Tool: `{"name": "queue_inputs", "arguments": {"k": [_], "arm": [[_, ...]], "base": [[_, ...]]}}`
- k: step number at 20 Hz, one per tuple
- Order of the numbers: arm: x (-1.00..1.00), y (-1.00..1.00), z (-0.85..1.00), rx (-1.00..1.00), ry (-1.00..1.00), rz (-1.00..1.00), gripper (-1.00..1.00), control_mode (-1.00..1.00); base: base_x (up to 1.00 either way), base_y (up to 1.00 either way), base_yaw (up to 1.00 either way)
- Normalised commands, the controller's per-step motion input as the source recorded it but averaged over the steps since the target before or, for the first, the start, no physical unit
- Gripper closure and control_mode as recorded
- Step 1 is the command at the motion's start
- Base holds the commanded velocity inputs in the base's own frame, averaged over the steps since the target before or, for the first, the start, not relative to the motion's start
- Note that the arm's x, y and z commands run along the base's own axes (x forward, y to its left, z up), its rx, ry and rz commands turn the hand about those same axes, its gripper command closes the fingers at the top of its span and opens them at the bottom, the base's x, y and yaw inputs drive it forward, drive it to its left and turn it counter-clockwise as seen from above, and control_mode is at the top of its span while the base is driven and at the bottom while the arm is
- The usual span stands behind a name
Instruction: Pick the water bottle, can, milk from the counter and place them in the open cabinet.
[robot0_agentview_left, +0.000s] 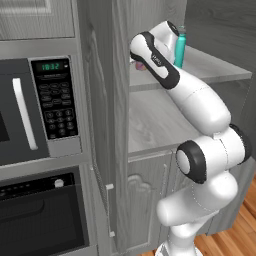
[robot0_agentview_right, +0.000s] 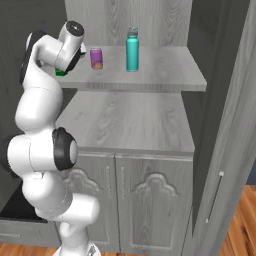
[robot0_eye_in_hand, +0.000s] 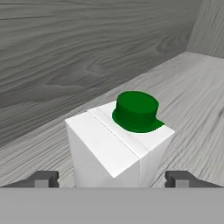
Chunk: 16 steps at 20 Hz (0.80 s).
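On the cabinet (robot0_agentview_right: 150, 75) shelf, near its left edge, the milk (robot0_eye_in_hand: 120, 142) stands upright between the gripper (robot0_eye_in_hand: 113, 178) fingertips (robot0_eye_in_hand: 43, 178), which are spread wide on either side and not touching it. Further along the shelf toward the middle stand the can (robot0_agentview_right: 96, 58) and then the bottle (robot0_agentview_right: 132, 49), both upright and apart.

The arm (robot0_agentview_right: 42, 150) rises from the base, folds at the elbow and reaches up and forward — wrist bent toward the far left. In the hand view the gripper (robot0_eye_in_hand: 112, 178) points along its reach, fingertips (robot0_eye_in_hand: 43, 178) spread wide apart — jaws open, gripping nothing.
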Motion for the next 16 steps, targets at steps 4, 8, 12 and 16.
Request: {"name": "queue_inputs", "arguments": {"k": [4, 8, 12, 16], "arm": [[-0.24, 0.00, 0.00, 0.00, 0.00, 0.00, -1.00, -1.00], [-0.50, 0.00, 0.10, 0.00, 0.00, 0.00, -1.00, -1.00], [-0.72, -0.01, 0.08, 0.00, 0.00, 0.00, -1.00, -1.00], [-0.78, -0.09, 0.06, 0.00, 0.00, 0.00, -1.00, -1.00]], "base": [[0.00, 0.00, 0.00], [0.00, 0.00, 0.00], [0.00, 0.00, 0.00], [0.00, 0.00, 0.00]]}}
